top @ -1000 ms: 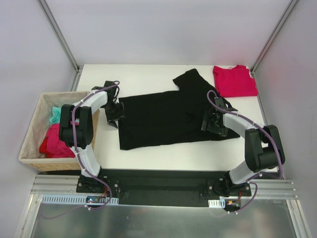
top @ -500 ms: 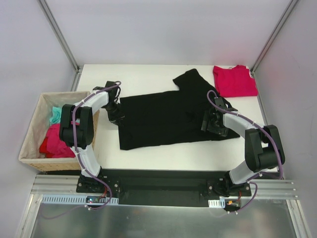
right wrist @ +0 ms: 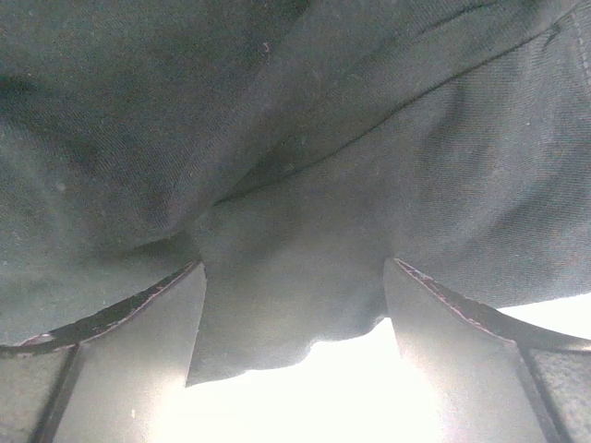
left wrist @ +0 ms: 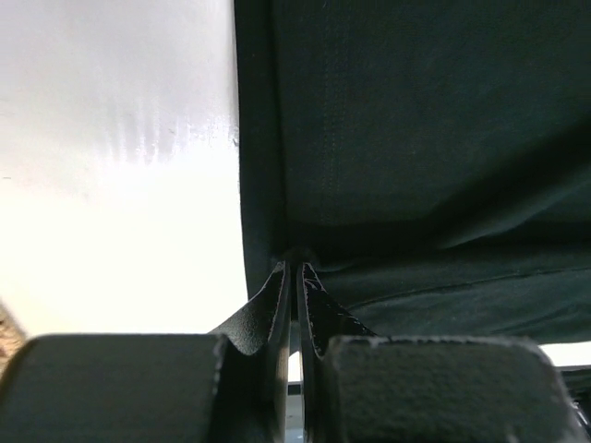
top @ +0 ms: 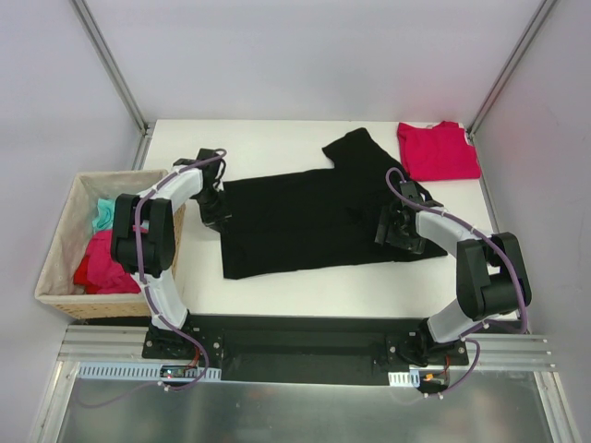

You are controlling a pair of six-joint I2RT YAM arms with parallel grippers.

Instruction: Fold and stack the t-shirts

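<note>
The black t-shirt [top: 314, 217] lies spread across the middle of the white table [top: 268, 143], one sleeve pointing to the far side. My left gripper [top: 214, 209] is at its left edge; in the left wrist view the jaws [left wrist: 296, 268] are shut on the shirt's hem [left wrist: 416, 138]. My right gripper [top: 397, 227] rests on the shirt's right end. Its jaws [right wrist: 294, 263] stand wide open, with a flap of black cloth [right wrist: 277, 111] lying between the fingers. The red t-shirt [top: 438, 150] lies folded at the far right corner.
A woven tan basket [top: 57, 242] stands off the table's left side, holding red [top: 97, 263] and teal [top: 103, 214] clothes. Metal frame posts rise at the far left and far right corners. The arm bases sit along the near edge.
My left gripper stayed at the black shirt's left edge and shut on the hem. The right gripper and the shirts have not moved.
</note>
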